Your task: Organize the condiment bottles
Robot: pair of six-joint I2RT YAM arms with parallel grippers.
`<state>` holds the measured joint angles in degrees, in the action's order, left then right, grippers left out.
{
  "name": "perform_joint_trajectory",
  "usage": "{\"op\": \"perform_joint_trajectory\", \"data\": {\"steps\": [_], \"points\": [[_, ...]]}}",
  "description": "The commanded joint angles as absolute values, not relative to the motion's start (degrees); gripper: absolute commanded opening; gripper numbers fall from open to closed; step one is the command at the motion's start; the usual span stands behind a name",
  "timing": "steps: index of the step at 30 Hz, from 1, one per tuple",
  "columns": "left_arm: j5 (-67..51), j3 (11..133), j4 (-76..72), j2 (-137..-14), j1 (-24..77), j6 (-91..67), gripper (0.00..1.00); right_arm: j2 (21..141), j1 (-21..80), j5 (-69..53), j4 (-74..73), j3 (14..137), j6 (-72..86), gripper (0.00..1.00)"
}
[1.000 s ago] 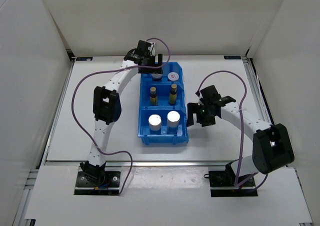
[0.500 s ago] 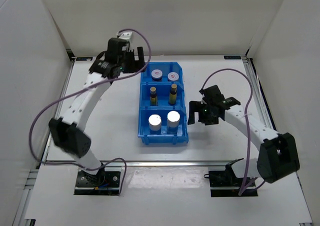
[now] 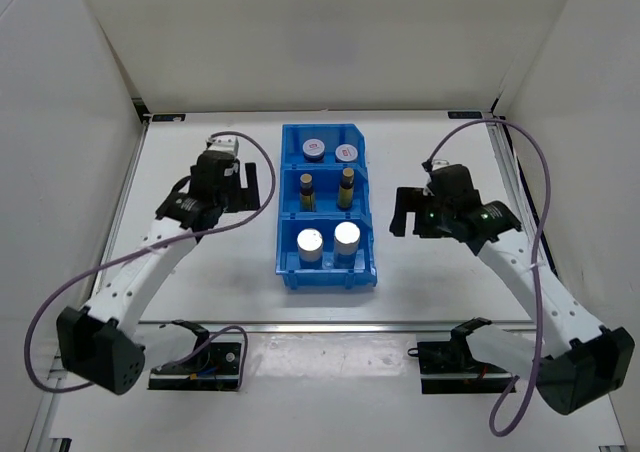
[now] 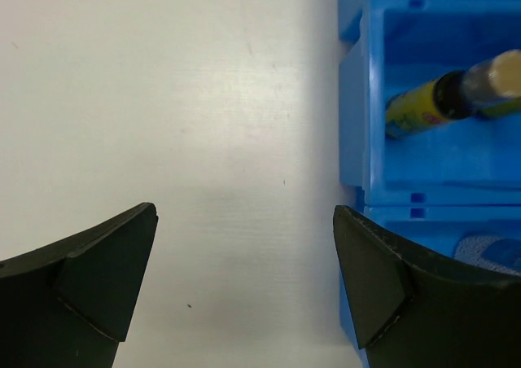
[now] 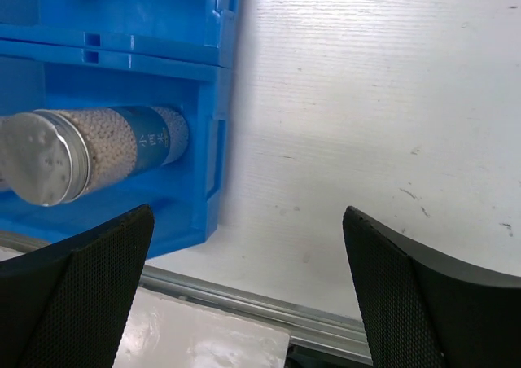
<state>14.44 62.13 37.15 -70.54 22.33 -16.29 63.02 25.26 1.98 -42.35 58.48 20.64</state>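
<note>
1. Standing inside blue bin (image 3: 327, 275): white-red-lidded jars (image 3: 315, 149) far compartment, slim yellow-label bottles (image 3: 306, 189) middle, silver-capped white bottles (image 3: 309, 243) near.
2. Left gripper (image 3: 250, 184) left of bin, spread wide, empty.
3. Right gripper (image 3: 403, 212) right of bin, spread wide, empty.

Nothing legible: the white characters on the blue label (image 5: 151, 140) of the silver-capped bottle (image 5: 77, 160), left of the right gripper (image 5: 248, 215), are too small.

Bright, even light from above; soft shadows lie beside the blue three-compartment plastic bin (image 3: 330, 277). The right wrist view is sharp across the white tabletop (image 4: 203, 99); the left is blurred.
</note>
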Motion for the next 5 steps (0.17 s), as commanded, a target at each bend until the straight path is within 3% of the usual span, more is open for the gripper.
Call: {"op": "perform_joint_trajectory", "data": {"steps": [1,5], "points": [[18.9,60.6,30.6,-62.9,22.3,-12.2,1.0,59.0,25.4,4.7,-44.4,61.0,19.2,1.0],[17.2,53.4,21.7,-60.3,22.3,-6.5,1.0,58.4,25.4,5.3,-46.5,60.5,18.5,1.0]]}}
